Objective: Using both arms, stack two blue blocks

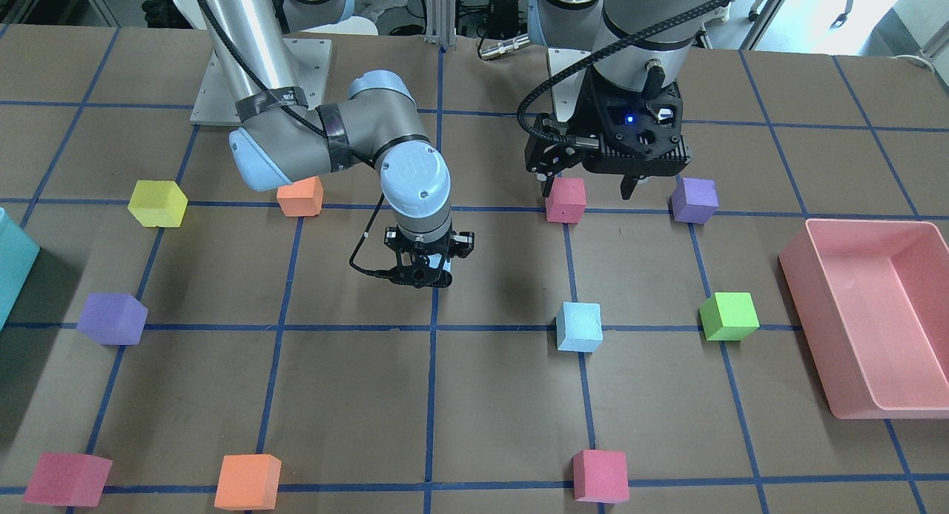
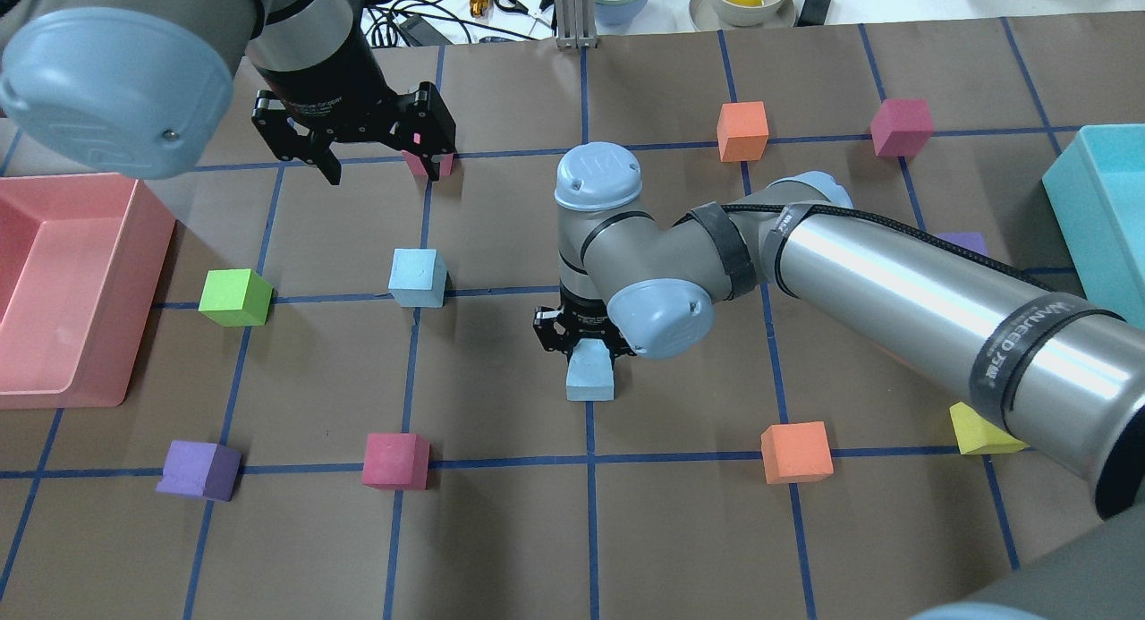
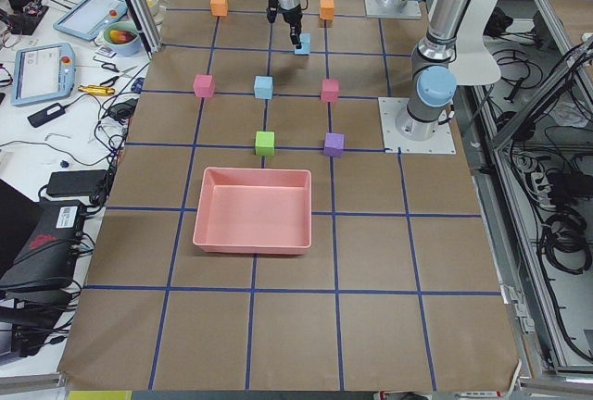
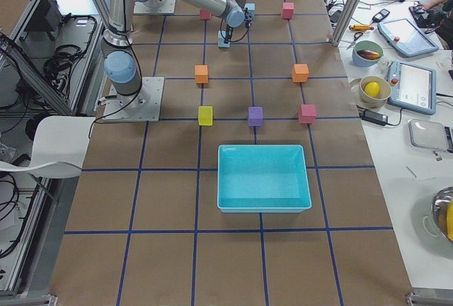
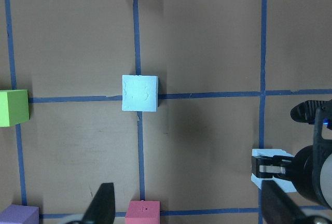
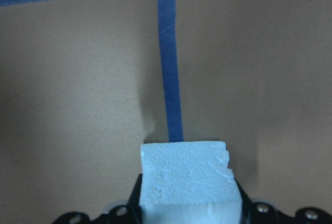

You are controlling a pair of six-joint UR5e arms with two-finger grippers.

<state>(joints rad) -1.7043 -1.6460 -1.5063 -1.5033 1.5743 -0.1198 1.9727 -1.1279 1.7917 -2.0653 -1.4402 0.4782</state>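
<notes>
Filling the bottom of the right wrist view, one blue block (image 6: pixel 187 180) sits clamped between the jaws of the right gripper (image 2: pixel 583 338), its chalky top face square to the tape line ahead. The shadow beneath suggests it hangs just off the table (image 2: pixel 501 530), though that is hard to confirm. The second blue block (image 2: pixel 418 277) stands on a tape crossing, apart from everything else, with its sides parallel to the grid. Being a cube, it has no long axis to match, only faces to align. It lies to the robot's left of the carried block and slightly farther from the base, about one grid square away. The left gripper (image 1: pixel 591 189) hangs high with its fingers (image 5: pixel 102 203) spread wide and holding nothing. In its wrist view a pink cube (image 5: pixel 142 212) lies below between the fingers and the free block just beyond them. The right gripper is probably about to open and release its cube where it is, and the left gripper is nearer should the other block need steadying.
</notes>
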